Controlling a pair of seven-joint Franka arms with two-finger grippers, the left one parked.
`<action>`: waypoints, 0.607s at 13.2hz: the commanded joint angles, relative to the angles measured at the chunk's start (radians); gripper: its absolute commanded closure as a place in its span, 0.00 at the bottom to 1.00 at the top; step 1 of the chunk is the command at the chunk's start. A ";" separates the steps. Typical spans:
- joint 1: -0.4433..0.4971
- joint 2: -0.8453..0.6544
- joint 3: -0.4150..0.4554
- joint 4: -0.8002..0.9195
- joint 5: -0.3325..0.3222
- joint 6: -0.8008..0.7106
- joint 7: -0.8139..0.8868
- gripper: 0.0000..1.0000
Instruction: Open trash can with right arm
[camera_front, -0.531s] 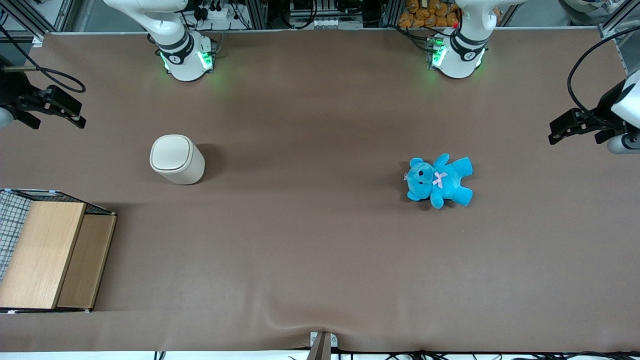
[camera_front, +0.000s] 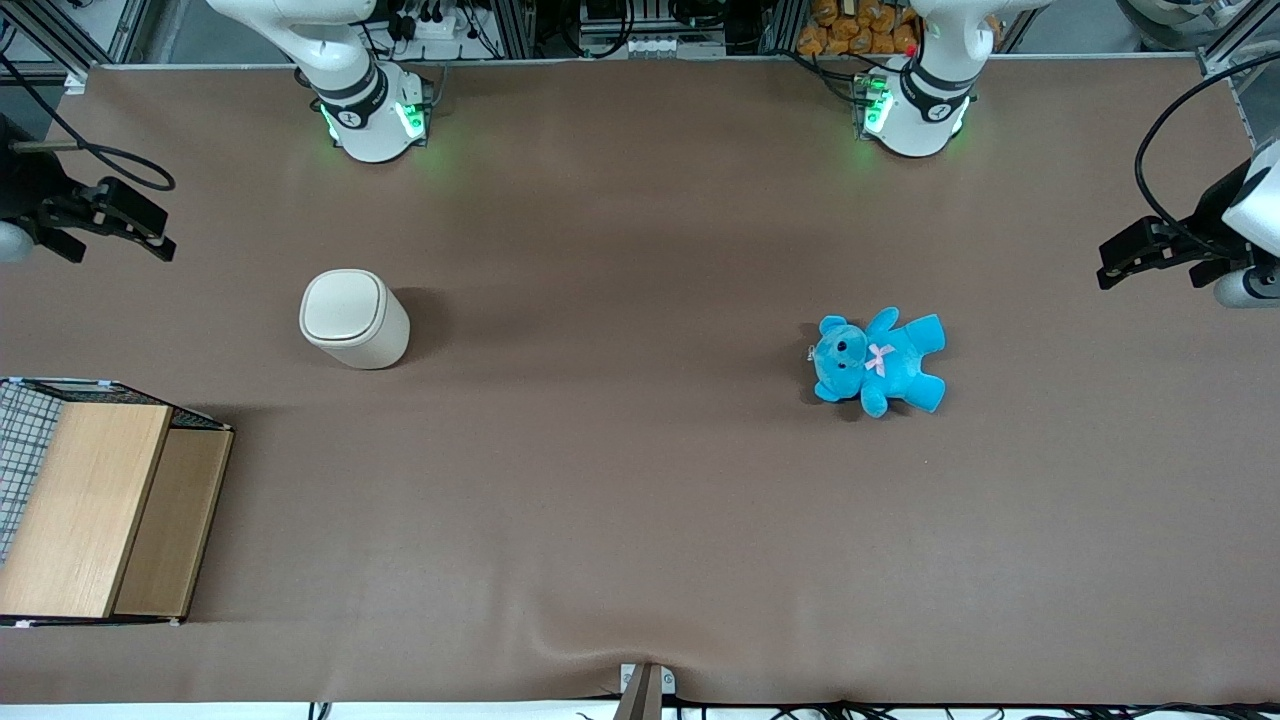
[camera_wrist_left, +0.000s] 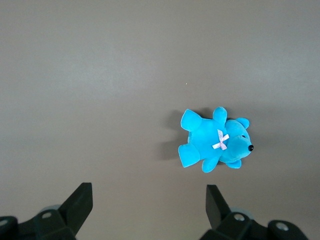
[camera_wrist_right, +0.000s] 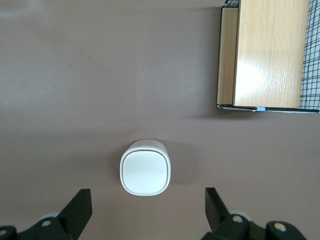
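The trash can (camera_front: 354, 319) is a small cream-white bin that stands upright on the brown table with its rounded-square lid shut flat. My right arm's gripper (camera_front: 160, 232) is open and empty. It hangs above the table at the working arm's end, a little farther from the front camera than the can and well apart from it. In the right wrist view the can (camera_wrist_right: 145, 167) shows from above, and the gripper (camera_wrist_right: 147, 202) has its black fingers (camera_wrist_right: 80, 207) spread wide, touching nothing.
A wooden box with wire mesh (camera_front: 95, 505) stands at the working arm's end, nearer to the front camera than the can; it also shows in the right wrist view (camera_wrist_right: 265, 52). A blue teddy (camera_front: 878, 360) lies toward the parked arm's end.
My gripper has shifted slightly above the working arm's end of the table. The trash can, the box and the teddy have not moved.
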 joint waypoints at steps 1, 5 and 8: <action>0.008 0.040 0.000 0.011 -0.014 -0.035 -0.006 0.00; 0.009 0.052 0.000 -0.031 -0.005 -0.046 -0.004 0.00; 0.009 0.047 0.002 -0.119 0.000 -0.019 -0.003 0.00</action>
